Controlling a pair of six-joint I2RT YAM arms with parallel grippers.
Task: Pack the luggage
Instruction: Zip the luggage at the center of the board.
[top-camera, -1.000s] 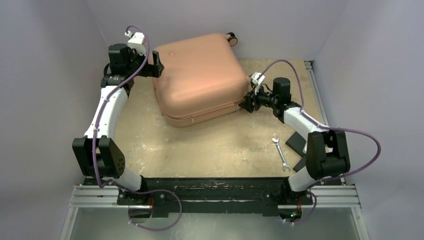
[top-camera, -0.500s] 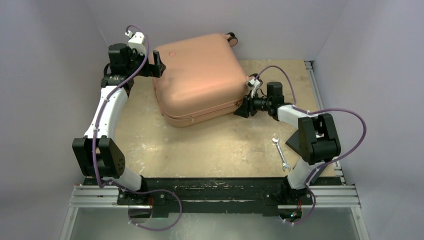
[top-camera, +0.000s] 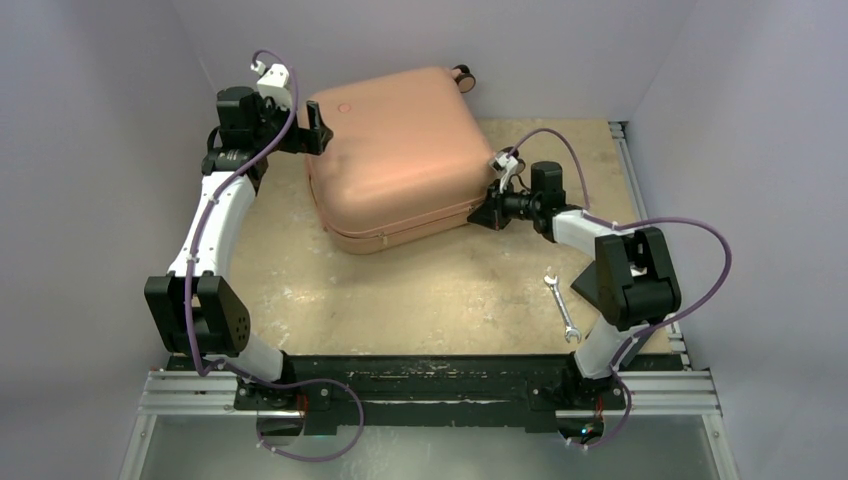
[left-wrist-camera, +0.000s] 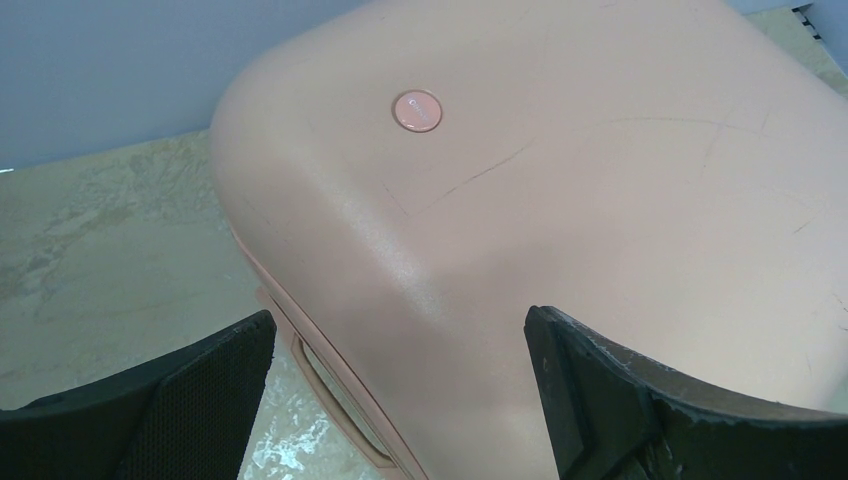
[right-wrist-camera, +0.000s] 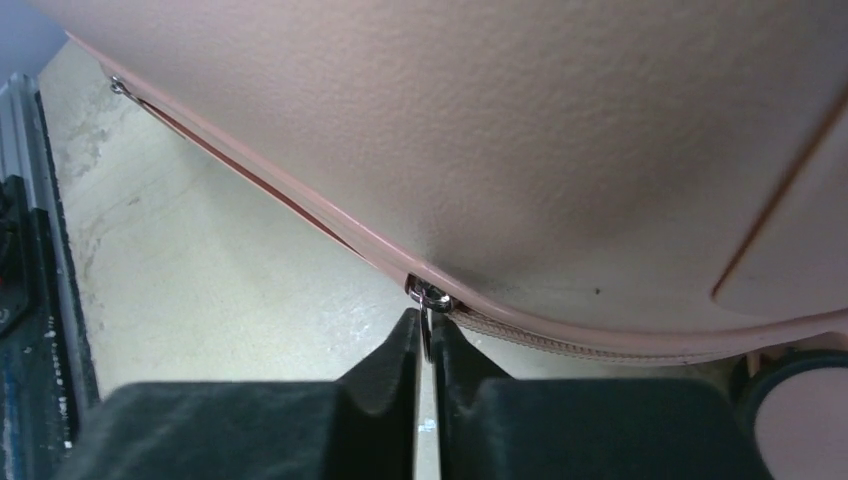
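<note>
The worktop carried the closed luggage, lying flat toward its far side. The left tool stood spread wide at the case's far-left corner. The right tool pinched the zipper pull at its near-right corner. A wrench lay apart.

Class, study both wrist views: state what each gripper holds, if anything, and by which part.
The right gripper is pinched shut on the luggage's metal zipper pull. The left gripper stands open astride a corner of it, gripping nothing.
</note>
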